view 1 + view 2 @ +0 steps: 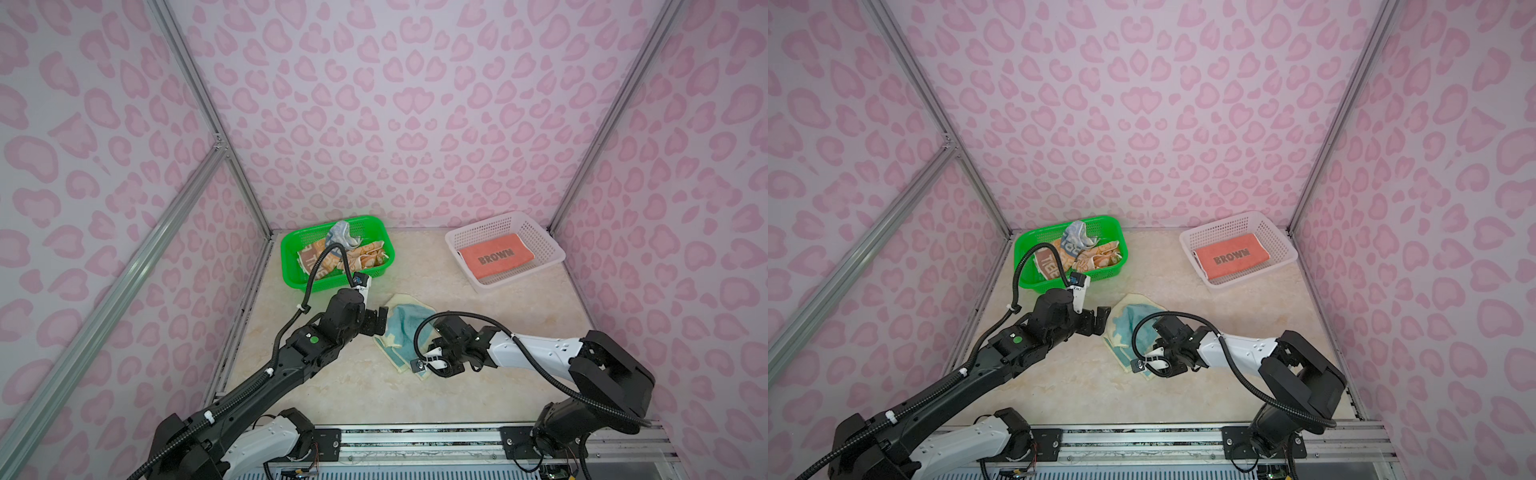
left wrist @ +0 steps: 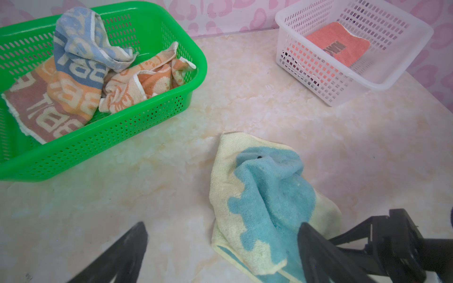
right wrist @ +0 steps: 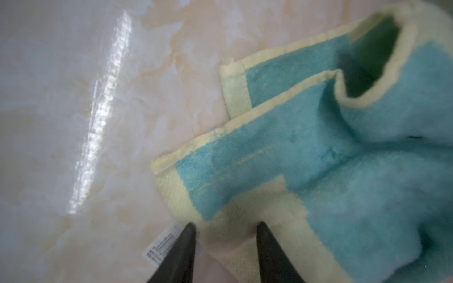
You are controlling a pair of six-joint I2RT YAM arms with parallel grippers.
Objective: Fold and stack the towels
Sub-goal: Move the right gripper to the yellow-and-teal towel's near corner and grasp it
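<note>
The yellow-and-blue towel lies crumpled at the middle of the table, its long axis running near to far. The right hand is nearer, its jaws half closed astride the near corner, with the grip unconfirmed. The left hand stands wide open just beside the towel's left edge.

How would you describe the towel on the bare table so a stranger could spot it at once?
Find the marble table, with a green basket and a white basket at its back. The towel lies crumpled on the tabletop in front of them. Alone outside a basket, it is pale yellow with a blue patch.
</note>
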